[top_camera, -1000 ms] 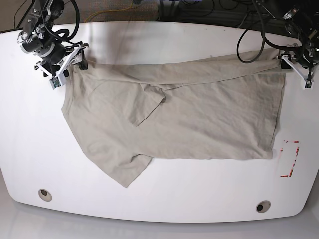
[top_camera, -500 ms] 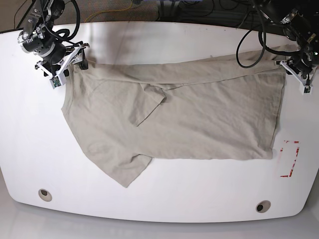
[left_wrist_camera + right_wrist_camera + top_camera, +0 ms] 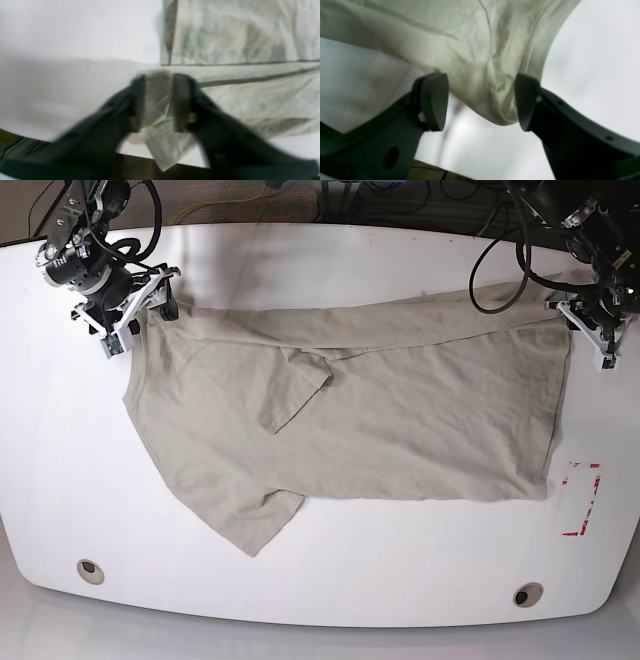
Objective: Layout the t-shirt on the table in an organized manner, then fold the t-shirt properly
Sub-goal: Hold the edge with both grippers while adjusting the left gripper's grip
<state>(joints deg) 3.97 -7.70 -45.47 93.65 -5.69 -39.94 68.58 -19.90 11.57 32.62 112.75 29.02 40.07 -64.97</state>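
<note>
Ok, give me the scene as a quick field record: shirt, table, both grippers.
shirt: t-shirt spread on the table, far edge folded over, one sleeve lying across the chest
table: white table, red dashed mark near the hem
left gripper: left gripper has the hem corner between its fingers
right gripper: right gripper open, straddling the shoulder fabric

**Dark floor behind a bright white table**

Just past the jaws of the left gripper and the right gripper, beyond the far rim of the table, lies a dark floor. Black cables and one yellow cable are strewn across it. On the side well away from the jaws, the table's rim meets a pale grey, glossy surface. In both wrist views a dark strip shows below the jaws, under the table's edge. Soft, even light leaves a faint sheen on the tabletop.
</note>
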